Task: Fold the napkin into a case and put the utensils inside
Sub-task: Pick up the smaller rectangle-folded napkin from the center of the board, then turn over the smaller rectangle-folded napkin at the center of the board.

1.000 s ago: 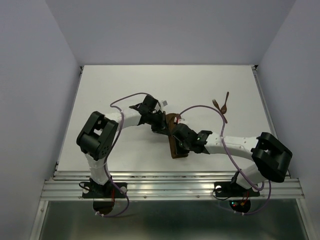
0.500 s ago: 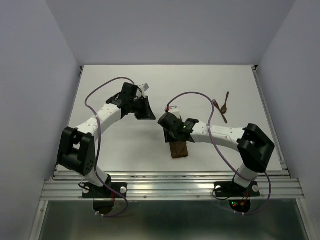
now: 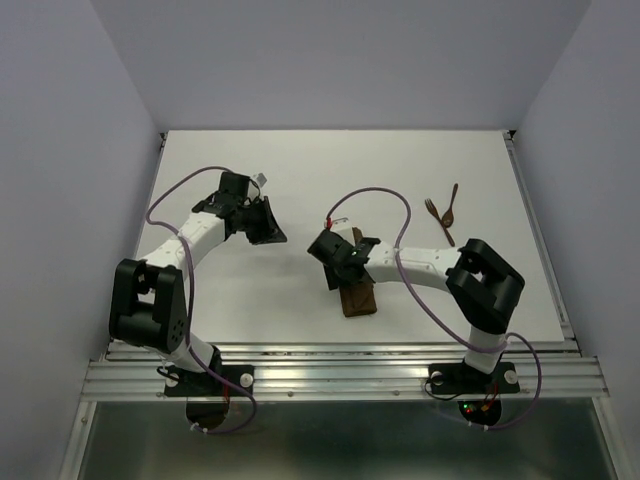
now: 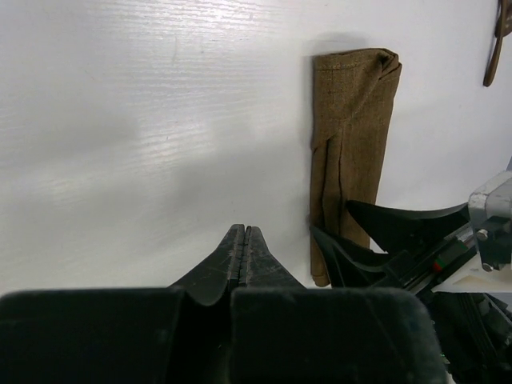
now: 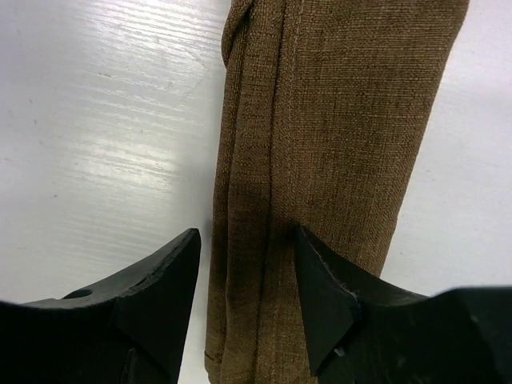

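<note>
R gripper [image 5: 246,237] part-open astride narrow dark brown folded-cloth case [image 5: 344,120]. L gripper [image 4: 244,240] closed, empty, at case's 10 o'clock. Risk: finger, apparently touching, snags fold on retract.

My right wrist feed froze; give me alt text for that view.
A folded napkin, a narrow brown strip, runs up the white table. The right gripper sits above its near end, jaws open astride the left edge.

case [image 3: 358,298] front centre, utensils [image 3: 447,222] behind, to its right
</note>
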{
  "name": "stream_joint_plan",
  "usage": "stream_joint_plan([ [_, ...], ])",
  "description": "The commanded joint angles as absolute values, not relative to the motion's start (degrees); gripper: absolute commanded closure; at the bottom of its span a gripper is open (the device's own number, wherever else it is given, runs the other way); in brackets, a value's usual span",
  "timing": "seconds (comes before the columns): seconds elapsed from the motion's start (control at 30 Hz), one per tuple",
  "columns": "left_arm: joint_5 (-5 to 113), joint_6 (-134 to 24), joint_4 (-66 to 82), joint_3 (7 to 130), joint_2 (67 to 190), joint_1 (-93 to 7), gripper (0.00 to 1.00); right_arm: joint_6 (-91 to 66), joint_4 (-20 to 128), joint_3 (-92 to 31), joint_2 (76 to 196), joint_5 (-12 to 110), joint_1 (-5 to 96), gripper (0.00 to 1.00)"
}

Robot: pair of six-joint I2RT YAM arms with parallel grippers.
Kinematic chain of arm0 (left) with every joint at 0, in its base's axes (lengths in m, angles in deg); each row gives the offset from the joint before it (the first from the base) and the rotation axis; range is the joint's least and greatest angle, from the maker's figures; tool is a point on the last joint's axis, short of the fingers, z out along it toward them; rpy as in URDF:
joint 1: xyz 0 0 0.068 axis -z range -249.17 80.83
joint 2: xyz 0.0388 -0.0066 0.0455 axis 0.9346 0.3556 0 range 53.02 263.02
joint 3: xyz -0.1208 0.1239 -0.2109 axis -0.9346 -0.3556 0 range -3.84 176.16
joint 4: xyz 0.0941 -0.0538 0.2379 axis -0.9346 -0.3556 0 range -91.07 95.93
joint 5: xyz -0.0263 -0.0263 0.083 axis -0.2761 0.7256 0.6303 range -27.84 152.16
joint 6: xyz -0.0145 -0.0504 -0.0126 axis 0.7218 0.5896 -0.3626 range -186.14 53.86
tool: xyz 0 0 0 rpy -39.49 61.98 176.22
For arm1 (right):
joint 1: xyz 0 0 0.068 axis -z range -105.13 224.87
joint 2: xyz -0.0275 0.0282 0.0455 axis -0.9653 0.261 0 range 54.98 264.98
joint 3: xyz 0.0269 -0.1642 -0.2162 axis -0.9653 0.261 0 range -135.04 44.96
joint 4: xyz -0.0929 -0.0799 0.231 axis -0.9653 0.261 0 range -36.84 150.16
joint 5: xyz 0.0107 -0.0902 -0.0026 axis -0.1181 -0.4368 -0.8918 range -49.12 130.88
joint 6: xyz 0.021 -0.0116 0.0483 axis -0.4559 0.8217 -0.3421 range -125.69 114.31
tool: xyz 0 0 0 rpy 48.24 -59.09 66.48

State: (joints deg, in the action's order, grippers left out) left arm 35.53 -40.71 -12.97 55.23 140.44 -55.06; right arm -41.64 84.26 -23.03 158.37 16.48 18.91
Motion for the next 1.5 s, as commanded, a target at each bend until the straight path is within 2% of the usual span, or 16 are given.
stream_joint_plan([
  [0.0,34.91,-39.69,-10.86,53.47,137.31,-55.19,1.00,-40.85,83.22,-25.62,161.05,15.83,18.45,0.44],
  [0.2,34.47,-39.25,-9.46,51.80,137.22,-55.19,1.00,-41.11,83.83,-26.41,164.30,14.70,17.92,0.48],
  [0.5,34.12,-38.90,-8.22,50.31,137.31,-55.19,1.00,-42.08,85.77,-29.57,167.04,10.56,17.39,0.83],
  [0.53,34.21,-38.90,-8.31,50.39,137.31,-55.28,1.00,-41.82,85.08,-29.66,166.95,11.00,17.39,0.92],
  [0.6,35.09,-39.42,-9.01,50.92,137.31,-55.54,1.00,-40.59,84.19,-30.63,166.95,11.79,17.39,0.99],
  [0.83,36.23,-41.44,-11.65,51.80,134.86,-60.99,1.00,-36.46,75.24,-33.43,166.33,20.30,17.39,0.99],
  [1.03,38.86,-42.67,-14.11,52.85,130.64,-67.84,1.00,-36.98,65.58,-33.36,166.60,34.61,19.85,0.99],
  [1.2,39.22,-43.64,-15.34,53.55,128.52,-72.67,1.00,-37.07,60.38,-34.76,167.38,40.97,19.85,0.99],
  [1.47,38.61,-44.17,-15.61,54.26,128.00,-74.27,1.00,-39.09,51.43,-35.20,168.26,55.62,20.38,0.99],
])
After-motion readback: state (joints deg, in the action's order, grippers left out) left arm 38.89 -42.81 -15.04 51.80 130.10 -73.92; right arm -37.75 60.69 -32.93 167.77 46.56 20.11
